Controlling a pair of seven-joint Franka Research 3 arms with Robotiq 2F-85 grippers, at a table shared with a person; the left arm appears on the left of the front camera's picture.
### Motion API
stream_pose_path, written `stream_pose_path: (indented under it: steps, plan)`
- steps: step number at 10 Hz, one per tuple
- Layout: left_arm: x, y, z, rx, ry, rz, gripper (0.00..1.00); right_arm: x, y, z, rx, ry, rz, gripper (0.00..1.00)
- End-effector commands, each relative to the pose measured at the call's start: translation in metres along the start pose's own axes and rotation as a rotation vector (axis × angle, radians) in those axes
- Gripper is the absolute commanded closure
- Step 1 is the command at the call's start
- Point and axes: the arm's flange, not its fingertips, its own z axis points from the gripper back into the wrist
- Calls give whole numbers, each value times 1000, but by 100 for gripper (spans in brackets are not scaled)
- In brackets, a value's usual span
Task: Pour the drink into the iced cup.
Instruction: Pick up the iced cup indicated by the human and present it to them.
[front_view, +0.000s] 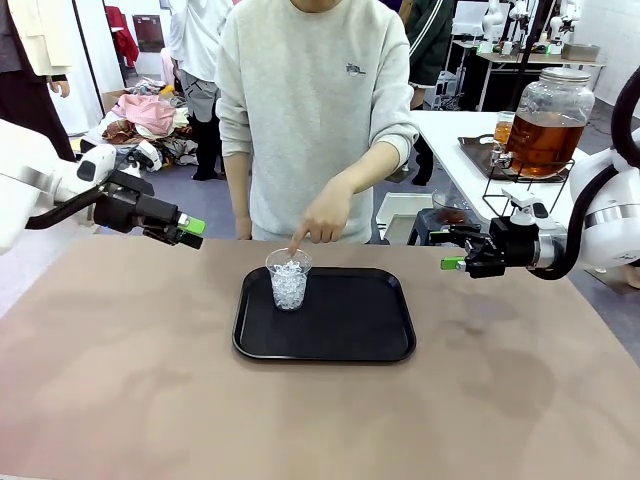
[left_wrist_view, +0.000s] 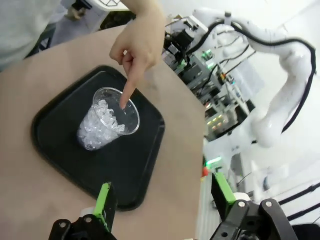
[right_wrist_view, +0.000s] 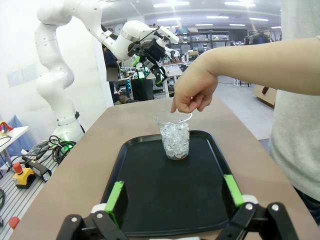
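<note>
A clear plastic cup (front_view: 289, 280) full of ice stands at the back left of a black tray (front_view: 350, 335). The person's hand (front_view: 322, 218) points a finger down at its rim. The amber drink (front_view: 543, 143) fills a lidded glass jar on a wire stand on the side table at the far right. My left gripper (front_view: 190, 232) hovers open and empty left of the tray; my right gripper (front_view: 453, 263) hovers open and empty right of it. In the left wrist view the iced cup (left_wrist_view: 107, 125) lies beyond my open gripper (left_wrist_view: 164, 197). The right wrist view has the cup (right_wrist_view: 175, 139) ahead of my open gripper (right_wrist_view: 174, 192).
A small glass of amber liquid (front_view: 503, 128) sits on a dark tray beside the jar. The brown table (front_view: 120, 380) spreads bare around the black tray. The person (front_view: 310, 90) stands at the far edge. Cable-laden equipment (left_wrist_view: 220, 100) stands off the table's near side.
</note>
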Motion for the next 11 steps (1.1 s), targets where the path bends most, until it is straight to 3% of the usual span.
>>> stream_pose_path:
  steps: [1, 2, 7, 11]
  plan:
    - [-11, -1, 0, -10, -17, -65, 0, 3, -3, -1, 2, 1, 9, 0]
    - [0, 0, 0, 0, 0, 0, 0, 3, -3, -1, 2, 1, 9, 0]
    - [-3, 1, -1, 0, 2, -18, 0, 3, -3, -1, 2, 1, 9, 0]
    - [-4, 19, -33, 6, -24, -576, 0, 3, -3, -1, 2, 1, 9, 0]
